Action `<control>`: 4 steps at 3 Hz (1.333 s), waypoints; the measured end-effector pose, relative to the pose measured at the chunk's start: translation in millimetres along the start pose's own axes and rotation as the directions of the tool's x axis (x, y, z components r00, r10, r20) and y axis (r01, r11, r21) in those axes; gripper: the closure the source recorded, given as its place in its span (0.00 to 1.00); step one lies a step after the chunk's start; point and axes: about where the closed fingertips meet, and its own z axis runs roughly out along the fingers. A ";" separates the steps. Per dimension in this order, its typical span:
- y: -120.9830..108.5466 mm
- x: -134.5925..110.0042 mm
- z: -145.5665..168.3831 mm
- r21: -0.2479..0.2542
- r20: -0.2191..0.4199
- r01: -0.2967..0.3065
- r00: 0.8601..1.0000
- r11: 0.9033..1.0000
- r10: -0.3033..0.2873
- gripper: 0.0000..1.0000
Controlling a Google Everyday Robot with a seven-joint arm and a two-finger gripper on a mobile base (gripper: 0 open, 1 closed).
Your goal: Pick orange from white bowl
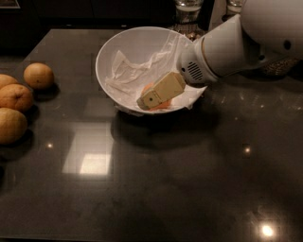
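Pale end effector (147,99) inside white bowl (128,45), covering most of orange (148,88)

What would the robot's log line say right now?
pincer: inside bowl, covering orange | orange: mostly hidden, in bowl | lift: not yet

Your dark, glossy stone countertop (156,189) carries the white bowl (137,45) toward its far middle. Along the left edge you have four yellowish-orange citrus fruits (15,97) clustered close together, well apart from the bowl. Glass jars (188,9) stand at the far edge behind the bowl. The gripper (147,100) reaches down inside the bowl.
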 end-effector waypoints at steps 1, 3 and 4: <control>-0.8 0.7 10.4 -0.005 0.013 -0.021 1.000 1.000 0.021 0.05; -8.4 -1.0 23.9 0.023 0.019 -0.022 1.000 1.000 0.021 0.22; -15.5 -3.5 24.3 0.049 0.021 -0.015 1.000 0.999 0.014 0.25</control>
